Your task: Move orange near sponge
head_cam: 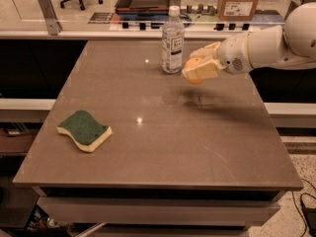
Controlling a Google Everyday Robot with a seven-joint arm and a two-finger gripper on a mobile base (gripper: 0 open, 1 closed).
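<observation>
The orange (192,64) is held between the pale fingers (203,72) of my gripper (198,66), raised above the table to the right of the clear bottle (173,40). Only part of the fruit shows between the fingers. The white arm reaches in from the right edge. The sponge (84,130), dark green on top with a pale yellow base, lies flat near the table's front left, far from the gripper.
The brown table (158,147) has edges on all sides, with a drop at the front. The clear bottle stands upright at the back centre. Behind the table runs a counter (98,33) with a cardboard box (240,0) and a tray.
</observation>
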